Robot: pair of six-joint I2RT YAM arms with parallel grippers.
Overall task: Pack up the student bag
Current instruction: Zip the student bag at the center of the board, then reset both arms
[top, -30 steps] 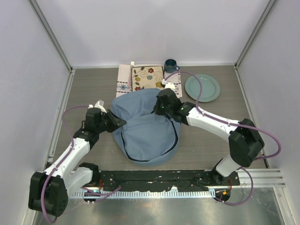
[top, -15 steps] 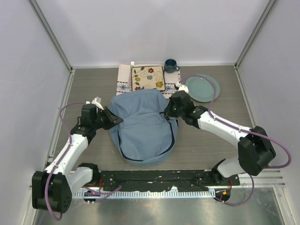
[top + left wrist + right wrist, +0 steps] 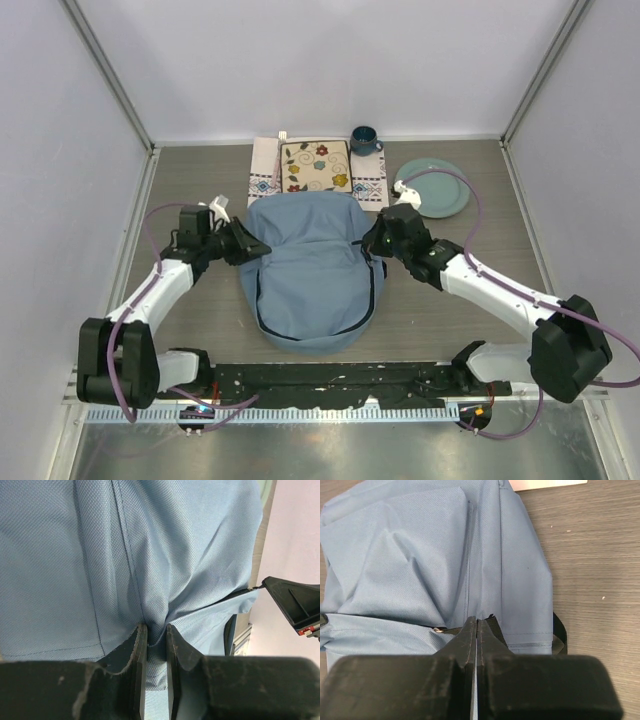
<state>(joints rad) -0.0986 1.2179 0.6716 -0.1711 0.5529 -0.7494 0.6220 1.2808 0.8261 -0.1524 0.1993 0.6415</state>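
Light-blue student bag point(image 3: 310, 275) lies flat mid-surface point(image 3: 200, 330), its far edge overlapping the white patterned cloth point(image 3: 268, 175). On the bag's left side, the left hand point(image 3: 243, 245) is clenched on a raised fold of blue fabric. Opposite, the right hand point(image 3: 372, 240) is pinched tight on the bag's black zipper pull, near the right edge. Beyond, apart from the bag: dark mug point(image 3: 364, 139), green plate point(image 3: 432, 188).

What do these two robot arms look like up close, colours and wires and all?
Both the left arm and the right arm have slim white links joined by chunky black joints. A purple cable loops loosely along each one. The left pincer and the right pincer are black, each with two flat fingers whose edges look scuffed.
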